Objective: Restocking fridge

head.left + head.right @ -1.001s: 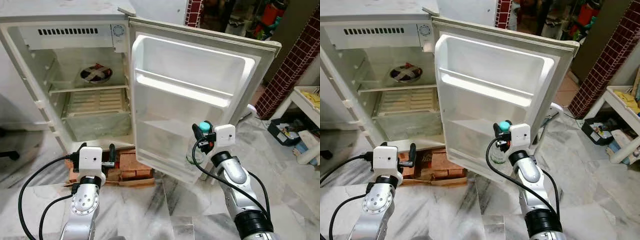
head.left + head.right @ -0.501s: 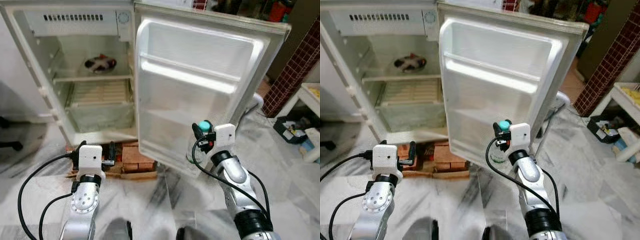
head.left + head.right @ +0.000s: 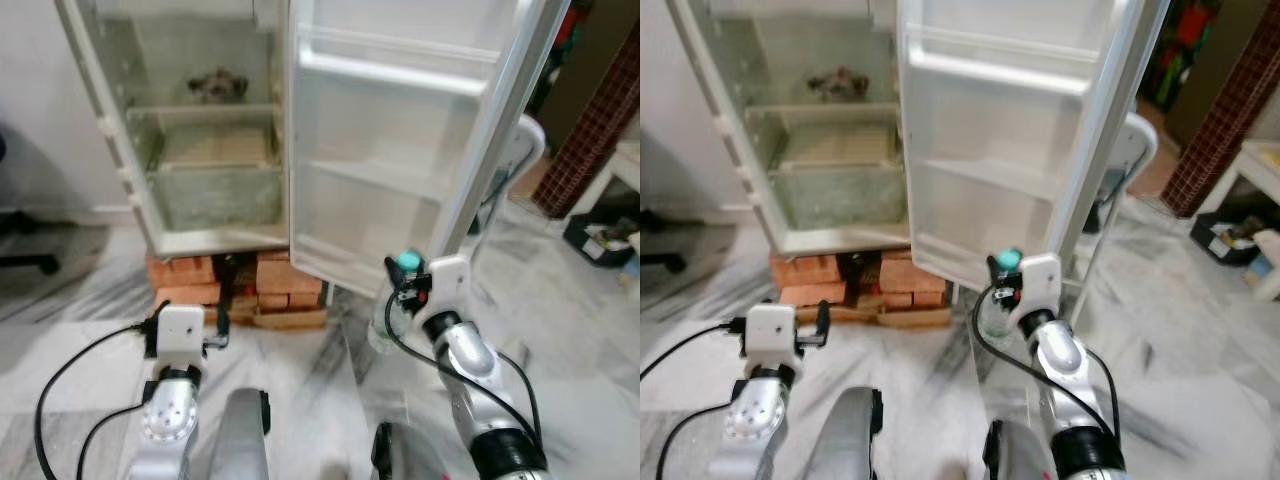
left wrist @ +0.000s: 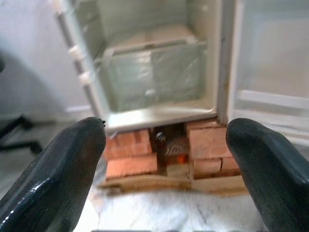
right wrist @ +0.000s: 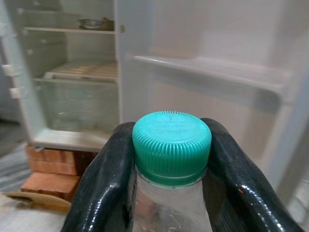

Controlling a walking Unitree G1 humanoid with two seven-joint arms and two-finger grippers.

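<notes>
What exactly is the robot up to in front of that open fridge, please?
It is restocking. The right gripper is shut on a clear bottle with a teal cap, held low before the open fridge door. The left gripper is open and holds nothing. A bowl sits on the fridge's upper shelf.

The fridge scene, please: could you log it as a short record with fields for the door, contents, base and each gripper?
fridge door: open, shelves bare
fridge interior: bowl on upper shelf; clear crisper drawer below
base: bricks under the fridge
right gripper: shut on bottle just below its teal cap, in front of the door
left gripper: open, holding nothing, facing the bricks
</notes>
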